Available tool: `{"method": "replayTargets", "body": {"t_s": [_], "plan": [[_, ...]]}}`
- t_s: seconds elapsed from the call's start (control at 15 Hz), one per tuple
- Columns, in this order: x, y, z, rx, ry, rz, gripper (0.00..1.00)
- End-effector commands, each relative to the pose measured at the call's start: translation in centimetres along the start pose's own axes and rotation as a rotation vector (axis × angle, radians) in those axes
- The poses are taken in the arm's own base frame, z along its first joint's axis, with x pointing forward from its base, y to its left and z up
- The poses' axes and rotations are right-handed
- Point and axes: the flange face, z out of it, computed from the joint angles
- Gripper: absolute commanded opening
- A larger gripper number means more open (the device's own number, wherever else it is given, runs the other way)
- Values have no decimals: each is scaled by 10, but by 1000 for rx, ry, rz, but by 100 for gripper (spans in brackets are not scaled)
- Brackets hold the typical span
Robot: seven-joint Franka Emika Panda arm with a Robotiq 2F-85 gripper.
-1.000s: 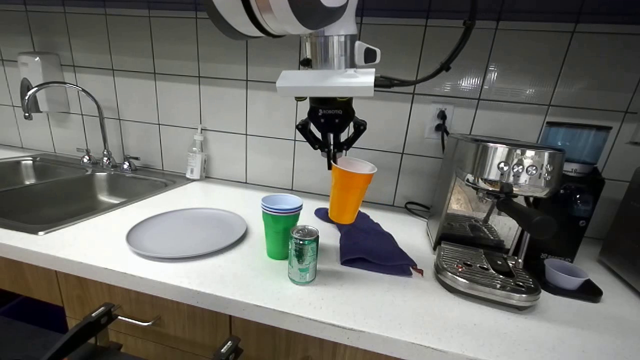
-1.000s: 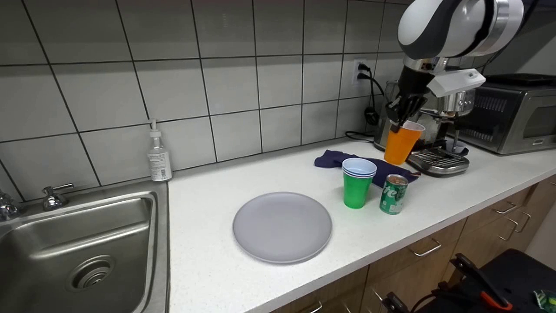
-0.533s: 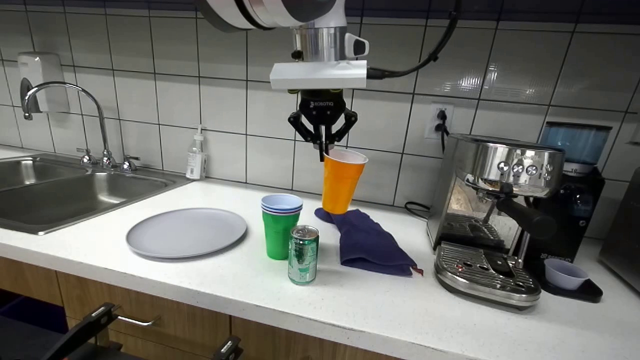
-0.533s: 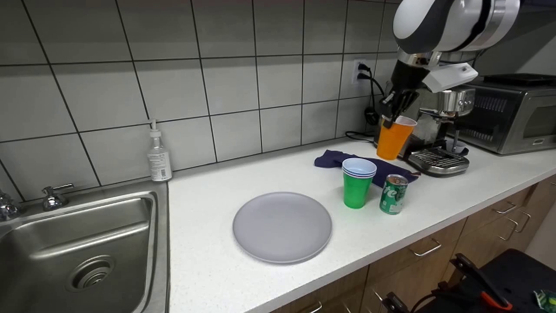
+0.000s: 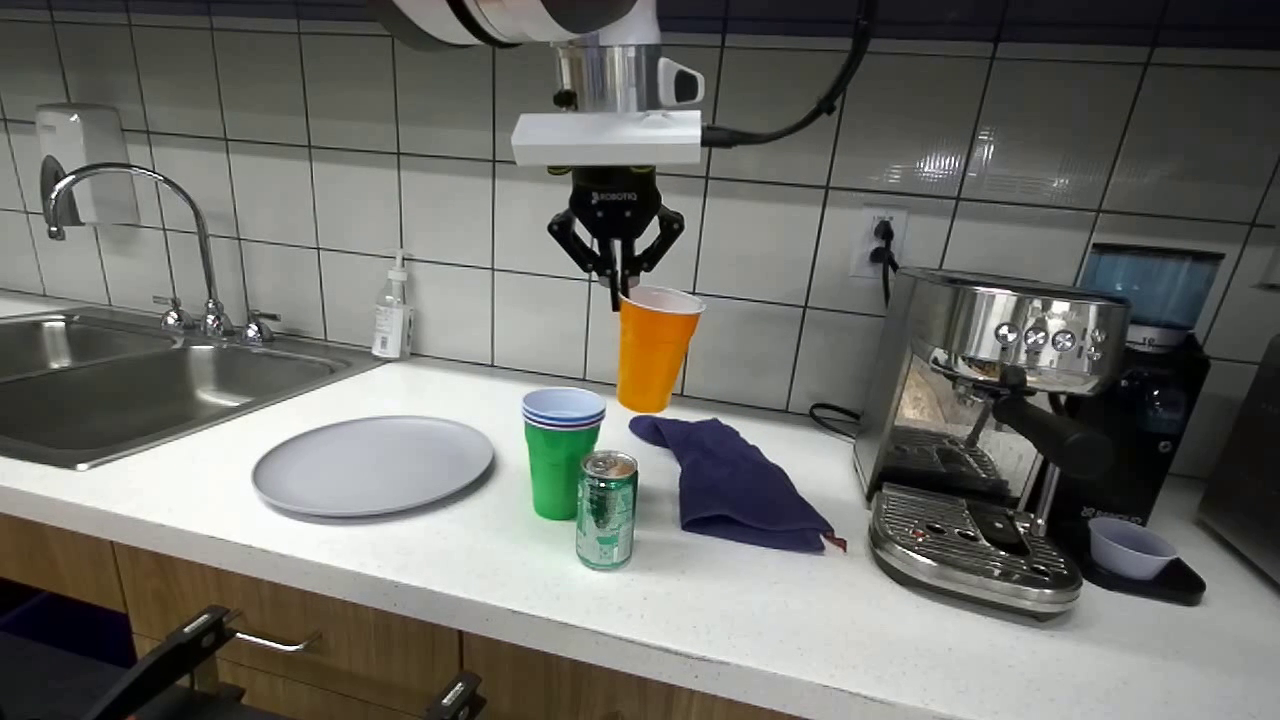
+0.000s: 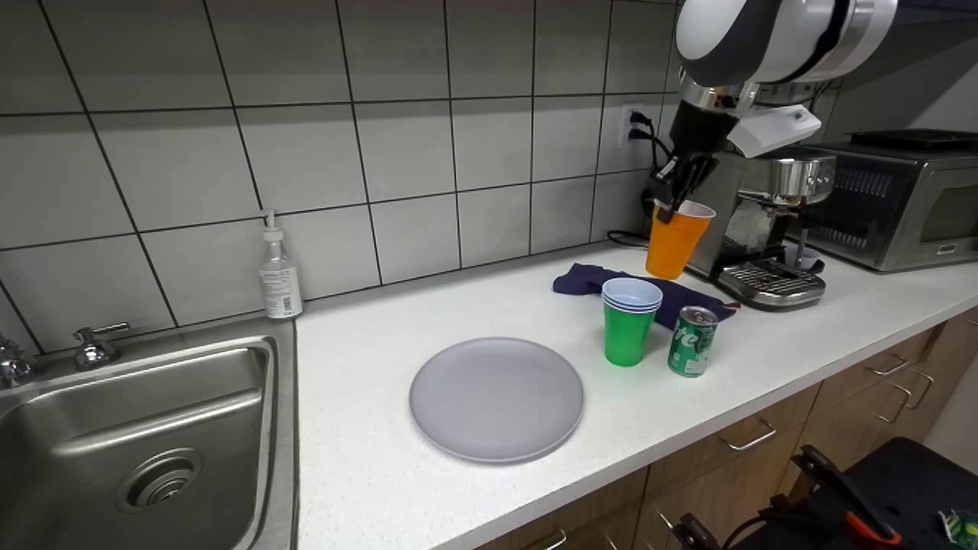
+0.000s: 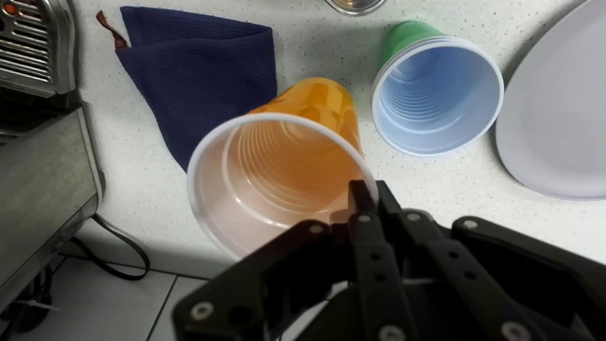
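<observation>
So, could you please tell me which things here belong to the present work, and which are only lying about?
In the work:
orange cup, held tilted in the air
hand, shut on its rim
green cup stack, it seems

Seemingly just lying or standing about:
green can
navy cloth
grey plate
coffee machine
pump bottle
small bowl

- In the wrist view, the gripper (image 7: 374, 190) hides the rim of the orange cup (image 7: 284, 161) from about four to six o'clock.
- There, the plate (image 7: 558, 109) is cut off at three o'clock, the can (image 7: 357, 4) at twelve.
- In an exterior view, the can covers the green cups (image 5: 557, 465) around four o'clock.
- At nine o'clock in an exterior view, print on the pump bottle (image 6: 280, 283) is too small to read.
</observation>
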Motion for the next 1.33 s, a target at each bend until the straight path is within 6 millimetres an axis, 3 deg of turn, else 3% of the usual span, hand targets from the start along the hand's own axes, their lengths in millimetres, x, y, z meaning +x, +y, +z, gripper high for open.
{"method": "replayTargets", "body": {"t_s": [0.0, 0.73, 1.27], "plan": [[7, -13, -20, 20, 5, -7, 1], [9, -40, -42, 43, -25, -25, 1], [16, -63, -36, 75, -39, 25, 1]]}}
